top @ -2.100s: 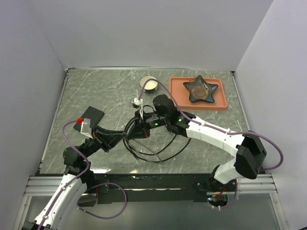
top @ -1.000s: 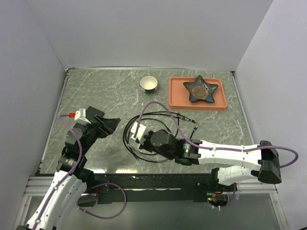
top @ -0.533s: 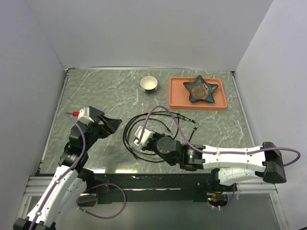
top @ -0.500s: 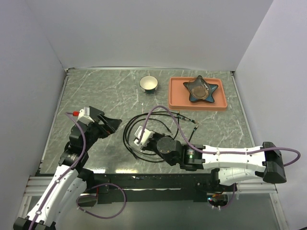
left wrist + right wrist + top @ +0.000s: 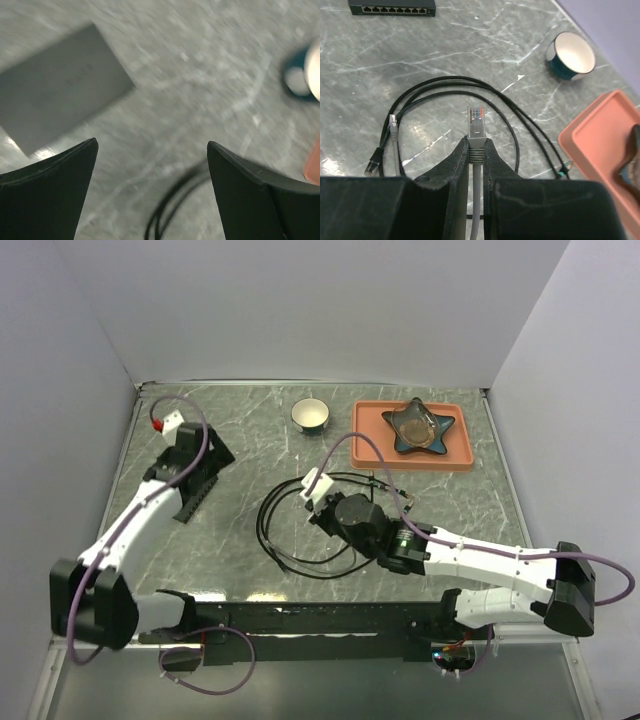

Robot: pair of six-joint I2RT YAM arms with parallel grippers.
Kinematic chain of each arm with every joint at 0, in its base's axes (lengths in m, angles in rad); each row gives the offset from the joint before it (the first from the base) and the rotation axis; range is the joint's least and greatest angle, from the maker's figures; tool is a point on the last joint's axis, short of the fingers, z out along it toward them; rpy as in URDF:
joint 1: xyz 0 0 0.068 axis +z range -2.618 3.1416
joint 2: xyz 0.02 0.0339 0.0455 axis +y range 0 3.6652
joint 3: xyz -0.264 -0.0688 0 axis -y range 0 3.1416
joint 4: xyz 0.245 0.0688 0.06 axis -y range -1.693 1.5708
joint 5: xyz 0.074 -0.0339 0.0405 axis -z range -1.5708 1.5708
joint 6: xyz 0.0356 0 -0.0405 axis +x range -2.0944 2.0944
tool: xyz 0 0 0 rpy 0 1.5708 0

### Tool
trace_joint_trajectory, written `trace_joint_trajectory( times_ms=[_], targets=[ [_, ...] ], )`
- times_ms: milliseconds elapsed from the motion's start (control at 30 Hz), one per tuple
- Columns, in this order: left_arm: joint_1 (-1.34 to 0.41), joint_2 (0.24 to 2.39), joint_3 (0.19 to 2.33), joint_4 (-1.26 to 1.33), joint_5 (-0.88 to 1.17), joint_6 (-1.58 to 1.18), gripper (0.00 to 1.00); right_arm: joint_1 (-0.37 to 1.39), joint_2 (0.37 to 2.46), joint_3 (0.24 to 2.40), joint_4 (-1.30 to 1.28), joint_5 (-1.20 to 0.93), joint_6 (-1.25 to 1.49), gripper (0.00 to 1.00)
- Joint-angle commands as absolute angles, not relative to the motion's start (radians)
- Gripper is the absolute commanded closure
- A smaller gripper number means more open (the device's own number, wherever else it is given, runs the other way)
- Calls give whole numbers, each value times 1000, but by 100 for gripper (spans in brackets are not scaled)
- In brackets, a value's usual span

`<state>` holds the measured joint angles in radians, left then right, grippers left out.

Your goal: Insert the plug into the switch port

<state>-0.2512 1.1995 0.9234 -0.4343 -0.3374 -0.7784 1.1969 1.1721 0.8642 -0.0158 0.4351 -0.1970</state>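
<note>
Switch (image 5: 392,7) lies at the far left of the bench (image 5: 520,30), its row of ports facing the right arm. The left gripper (image 5: 152,150) hangs near it with jaws wide and holding nothing, though that view is blurred. Bracing the box there looks wise, since a push into a port would likely slide it. Right of that, a loose black cable (image 5: 450,85) coils on the bench, squarely between switch and plug (image 5: 476,125). The right gripper (image 5: 476,148) pinches the grey plug just behind its head, tip pointing forward. It should travel above the coil, line up level with one port, then press straight in. Farther right, a cup (image 5: 570,56) and an orange tray (image 5: 600,135) sit clear of the route.
</note>
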Motion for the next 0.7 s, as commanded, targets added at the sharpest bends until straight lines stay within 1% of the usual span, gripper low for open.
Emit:
trace_joint_trajectory(
  times_ms=[0,67,100,167,200,300,433,467,667],
  targets=[
    [-108,1296,1023,-524,-408,-703,4,1138,1097,848,-28,295,-88,100],
    [-31,1331,1016,-479,-336,-669,4,1102,1083,839,-37,246,-68,100],
    [38,1341,1009,-459,-290,-664,4,1091,1078,827,-40,233,-51,100],
    [95,1379,1003,-407,-244,-658,4,1068,1069,818,-46,192,-38,100],
    [154,1396,1008,-396,-220,-660,4,1060,1068,812,-49,183,-35,100],
    [236,1463,1005,-348,-166,-681,4,1046,1068,807,-61,154,-29,100],
    [270,1561,1000,-266,-144,-703,4,1037,1065,801,-72,117,-15,100],
    [270,1583,1000,-220,-112,-700,4,1028,1063,799,-74,107,-8,100],
    [268,1795,1146,-224,7,-650,4,1019,1055,796,-100,71,-2,100]
  ],
)
